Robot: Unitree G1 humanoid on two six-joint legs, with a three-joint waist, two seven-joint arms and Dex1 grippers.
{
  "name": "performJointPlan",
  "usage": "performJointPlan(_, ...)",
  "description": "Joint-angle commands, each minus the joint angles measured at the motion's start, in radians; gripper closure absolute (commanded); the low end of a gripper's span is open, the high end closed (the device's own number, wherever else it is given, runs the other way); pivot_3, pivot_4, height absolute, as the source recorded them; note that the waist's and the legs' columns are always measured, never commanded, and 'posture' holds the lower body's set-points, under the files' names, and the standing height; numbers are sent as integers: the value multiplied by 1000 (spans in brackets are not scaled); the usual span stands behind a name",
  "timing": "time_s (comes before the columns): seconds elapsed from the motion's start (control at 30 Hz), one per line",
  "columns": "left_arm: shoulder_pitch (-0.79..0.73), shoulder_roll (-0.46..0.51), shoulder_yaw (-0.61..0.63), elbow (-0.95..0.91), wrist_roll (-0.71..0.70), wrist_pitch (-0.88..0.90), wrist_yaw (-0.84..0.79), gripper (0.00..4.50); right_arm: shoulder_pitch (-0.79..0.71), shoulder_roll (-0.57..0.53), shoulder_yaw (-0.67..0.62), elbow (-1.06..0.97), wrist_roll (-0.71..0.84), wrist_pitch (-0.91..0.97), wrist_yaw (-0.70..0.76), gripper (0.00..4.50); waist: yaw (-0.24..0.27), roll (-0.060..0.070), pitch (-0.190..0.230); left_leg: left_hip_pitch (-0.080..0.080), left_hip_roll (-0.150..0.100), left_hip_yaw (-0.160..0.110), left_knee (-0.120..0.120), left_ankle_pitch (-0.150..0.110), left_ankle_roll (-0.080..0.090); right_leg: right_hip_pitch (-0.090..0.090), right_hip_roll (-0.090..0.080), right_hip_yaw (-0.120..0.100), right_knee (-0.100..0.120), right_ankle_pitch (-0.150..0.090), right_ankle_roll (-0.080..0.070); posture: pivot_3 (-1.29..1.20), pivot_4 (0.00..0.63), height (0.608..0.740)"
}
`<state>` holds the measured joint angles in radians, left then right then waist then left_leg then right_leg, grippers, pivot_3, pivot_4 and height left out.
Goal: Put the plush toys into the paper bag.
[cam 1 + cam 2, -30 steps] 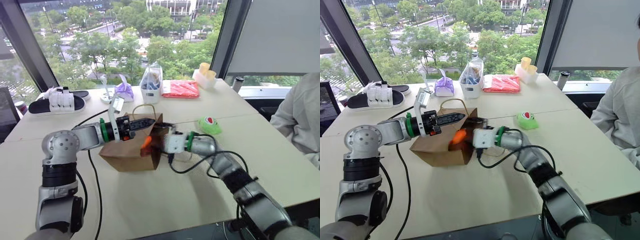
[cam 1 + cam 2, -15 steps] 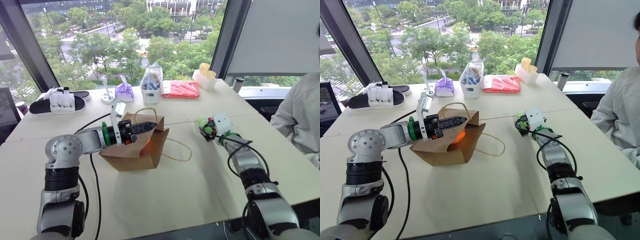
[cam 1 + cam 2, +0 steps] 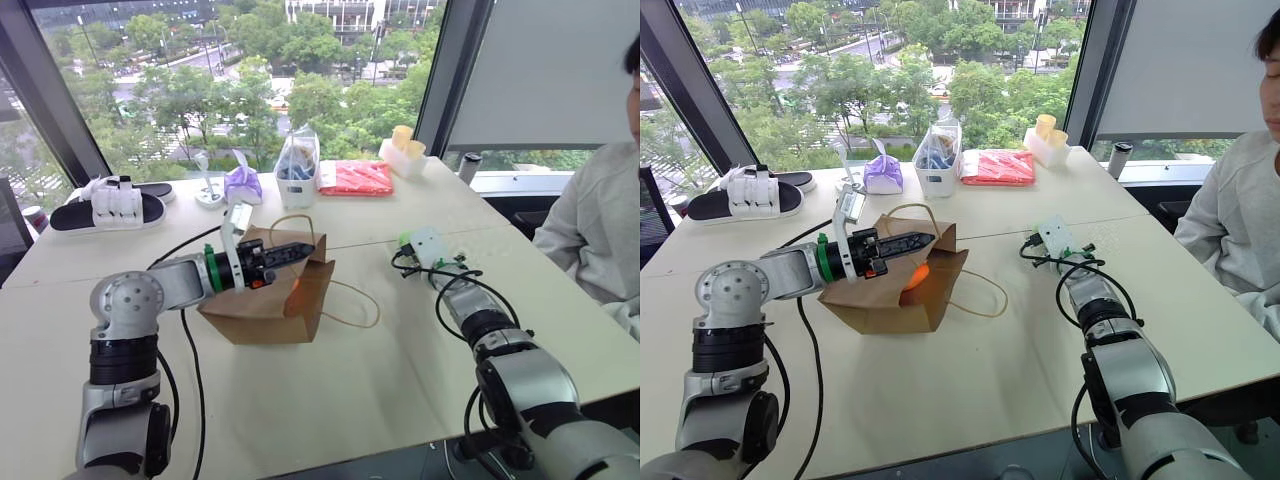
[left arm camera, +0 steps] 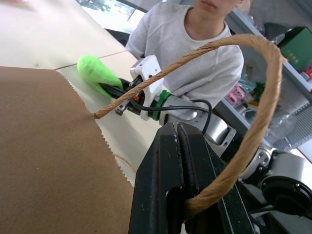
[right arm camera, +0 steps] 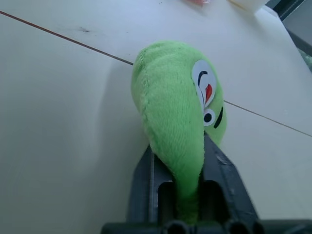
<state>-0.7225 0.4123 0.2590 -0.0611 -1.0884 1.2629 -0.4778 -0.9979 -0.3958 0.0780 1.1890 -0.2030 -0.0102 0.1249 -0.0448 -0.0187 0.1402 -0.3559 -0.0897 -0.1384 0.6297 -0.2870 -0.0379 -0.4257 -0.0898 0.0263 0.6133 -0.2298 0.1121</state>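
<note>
Bright daylight enters through the windows (image 3: 250, 90) behind the table (image 3: 350, 380), casting soft shadows. The left wrist view blurs its background; edges bend slightly.

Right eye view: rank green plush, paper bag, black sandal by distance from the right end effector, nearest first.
From the right end effector:
1. Green plush, pinched in its fingers, on the table's right side.
2. Paper bag, mid-table toward the robot's left, handle held by the left end effector.
3. Black sandal, far left corner by the window.
</note>
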Motion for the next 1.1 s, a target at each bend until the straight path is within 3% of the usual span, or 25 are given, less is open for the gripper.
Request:
performJointPlan(0.03, -14, 15, 24, -31, -44, 13, -4, 4500, 7, -38, -7, -90, 15, -152, 67, 4395, 1, 0, 0, 0, 0, 0, 0, 0, 0, 0, 0, 0, 0, 0, 0, 0, 150, 740)
performJointPlan(0.13, -27, 34, 22, -29, -69, 36, -18, 4500, 111, -74, 24, -348, 85, -309, 333, 4395, -1, 0, 0, 0, 0, 0, 0, 0, 0, 0, 0, 0, 0, 0, 1, 0, 150, 740)
performJointPlan(0.2, -33, 53, 21, -29, -85, 51, -29, 4500, 226, -108, 43, -614, 187, -319, 530, 4395, -1, 0, 0, 0, 0, -1, 0, 0, 0, 0, 0, 0, 0, 0, 1, 0, 150, 740)
performJointPlan(0.3, -39, 77, 24, -27, -101, 64, -38, 4500, 350, -167, 72, -898, 241, -273, 673, 4395, 1, 0, 0, 0, 1, -1, 0, -1, 1, 0, 1, -1, 0, 0, 1, 0, 150, 740)
performJointPlan(0.4, -41, 93, 23, -26, -117, 73, -45, 4500, 407, -192, 103, -1038, 210, -233, 709, 4395, 3, 0, 0, 0, 0, -1, 1, -1, 1, 1, 1, 0, 0, 1, 1, 0, 150, 740)
performJointPlan(0.7, -41, 110, 7, -20, -103, 57, -56, 4500, 464, -155, 219, -1174, 129, -228, 745, 4395, 6, 0, 0, 1, 0, -1, 1, 0, 0, 1, 1, 0, 1, 1, 1, 0, 150, 740)
performJointPlan(0.97, -39, 106, -11, -20, -104, 61, -71, 4500, 386, -66, 289, -1153, 50, -235, 718, 4395, 4, 0, 0, 1, 0, -1, 1, 0, 0, 1, 1, 0, 1, 1, 1, 0, 150, 740)
performJointPlan(1.1, -38, 115, -10, -9, -92, 49, -78, 4500, 392, -87, 278, -1176, 31, -224, 722, 4395, 12, 0, 0, 1, 0, -2, 1, 0, 0, 1, 1, -1, 1, 1, 1, 0, 150, 740)
